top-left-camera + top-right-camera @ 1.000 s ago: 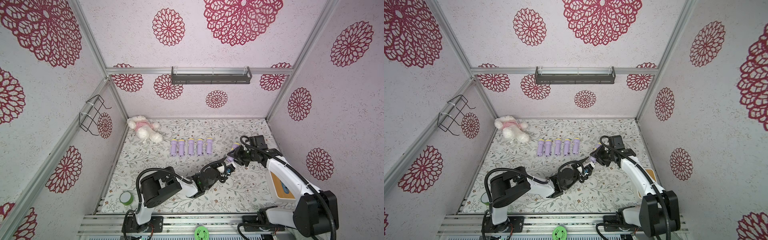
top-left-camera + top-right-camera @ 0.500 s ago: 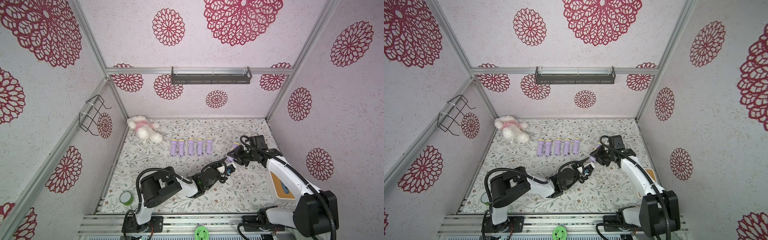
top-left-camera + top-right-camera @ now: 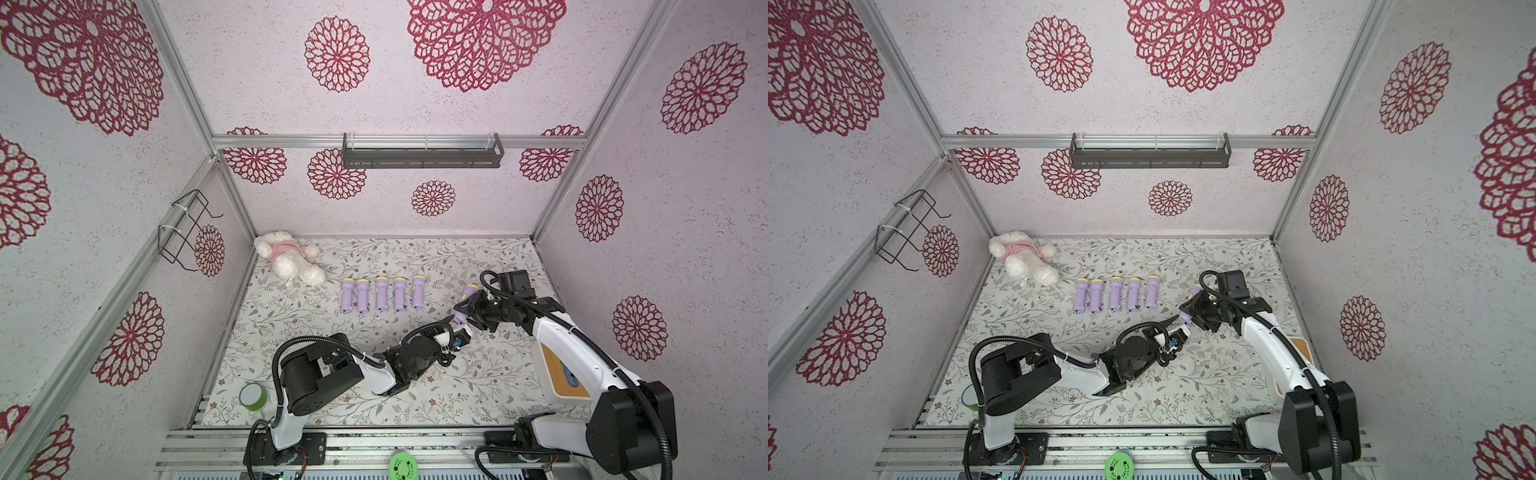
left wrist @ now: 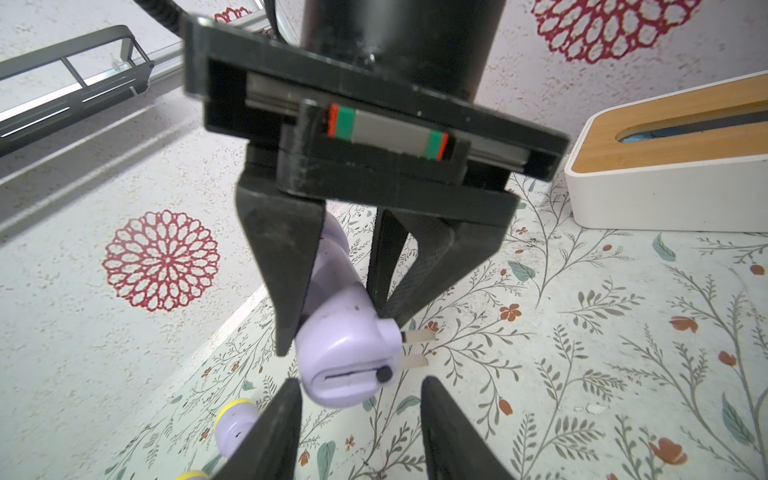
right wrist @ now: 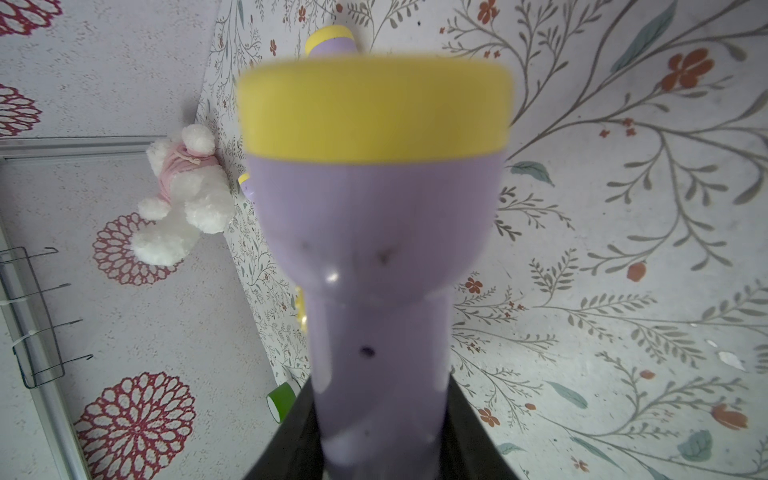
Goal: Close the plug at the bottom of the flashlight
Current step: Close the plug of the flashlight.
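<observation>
**A:** Where's the lilac plastic flashlight with a yellow head?

**B:** Clamped in the right hand, seemingly lifted off the floral surface. Its base faces the left hand, whose jaws stand apart just short of it.

**A:** Risks?

**B:** The flat metal plug prongs stick out sideways. A skewed push could twist the flashlight or bend them.

**A:** Obstacles?

**B:** None between. The row of five lilac flashlights, white plush toy and wood-topped white box lie well apart.

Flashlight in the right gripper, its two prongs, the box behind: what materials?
The flashlight: smooth lilac moulded plastic, by its soft sheen and rounded edges. Its prongs: flat pale blades, probably bare metal, though slightly blurred. The box: smooth white shell, likely plastic, under a top with wood grain, bamboo or veneer; cannot tell which.
</observation>
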Available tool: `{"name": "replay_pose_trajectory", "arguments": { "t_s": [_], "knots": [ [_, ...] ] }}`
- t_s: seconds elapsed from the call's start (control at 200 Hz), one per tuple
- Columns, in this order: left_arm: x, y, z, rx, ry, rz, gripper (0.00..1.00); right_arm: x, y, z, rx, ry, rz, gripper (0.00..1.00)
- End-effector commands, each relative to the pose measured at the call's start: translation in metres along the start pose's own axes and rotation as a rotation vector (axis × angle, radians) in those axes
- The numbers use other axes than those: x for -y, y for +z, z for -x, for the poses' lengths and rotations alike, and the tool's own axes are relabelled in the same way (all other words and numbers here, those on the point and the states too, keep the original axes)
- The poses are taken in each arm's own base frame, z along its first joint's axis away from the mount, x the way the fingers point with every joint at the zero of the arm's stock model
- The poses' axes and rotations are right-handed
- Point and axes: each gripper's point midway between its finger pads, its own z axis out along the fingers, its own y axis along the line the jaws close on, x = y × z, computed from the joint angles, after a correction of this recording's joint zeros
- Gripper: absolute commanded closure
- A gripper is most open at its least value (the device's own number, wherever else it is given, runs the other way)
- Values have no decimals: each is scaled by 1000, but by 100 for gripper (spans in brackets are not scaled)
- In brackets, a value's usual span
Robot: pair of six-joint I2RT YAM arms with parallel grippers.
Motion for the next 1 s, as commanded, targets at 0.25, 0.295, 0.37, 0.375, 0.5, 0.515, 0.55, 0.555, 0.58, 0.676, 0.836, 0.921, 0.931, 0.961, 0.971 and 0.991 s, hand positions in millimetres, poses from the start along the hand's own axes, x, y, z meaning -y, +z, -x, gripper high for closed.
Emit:
{"name": "replay_pose_trajectory", "arguments": {
  "t_s": [0.25, 0.295, 0.37, 0.375, 0.5, 0.515, 0.55, 0.555, 0.58, 0.676, 0.836, 0.921, 0.931, 0.961, 0.971, 0.991],
  "knots": [
    [-10, 1, 20, 47, -2, 27, 53, -10, -6, -3, 10, -22, 49, 100],
    [-10, 1, 20, 46, -2, 26, 52, -10, -6, -3, 8, -22, 51, 100],
    [-9, 1, 19, 43, -3, 23, 53, -10, -6, -3, 8, -22, 51, 100],
    [-9, 1, 18, 42, -3, 23, 53, -10, -6, -3, 8, -23, 51, 100],
    [-9, 1, 17, 37, -4, 20, 54, -11, -7, -3, 10, -24, 54, 100],
    [-8, 1, 17, 37, -3, 18, 54, -11, -7, -3, 11, -24, 54, 100],
    [-8, 1, 17, 37, -3, 18, 54, -11, -7, -3, 11, -26, 54, 100],
    [-8, 1, 17, 36, -3, 18, 54, -11, -7, -3, 12, -26, 54, 100],
    [-8, 1, 17, 36, -3, 18, 54, -11, -7, -3, 11, -25, 54, 100],
    [-9, 2, 18, 37, -4, 18, 55, -11, -7, -4, 8, -23, 54, 100],
    [-7, 3, 17, 35, -3, 14, 56, -11, -8, -4, 10, -26, 58, 100],
    [-7, 3, 18, 36, -4, 14, 56, -11, -8, -4, 11, -26, 60, 100],
    [-7, 3, 18, 38, -4, 14, 56, -11, -7, -4, 10, -27, 60, 100],
    [-7, 3, 19, 38, -4, 14, 56, -11, -8, -4, 11, -27, 60, 100],
    [-7, 3, 19, 38, -4, 14, 56, -12, -8, -4, 11, -27, 60, 100],
    [-8, 4, 19, 39, -5, 15, 56, -12, -8, -4, 10, -28, 61, 100]
  ]
}}
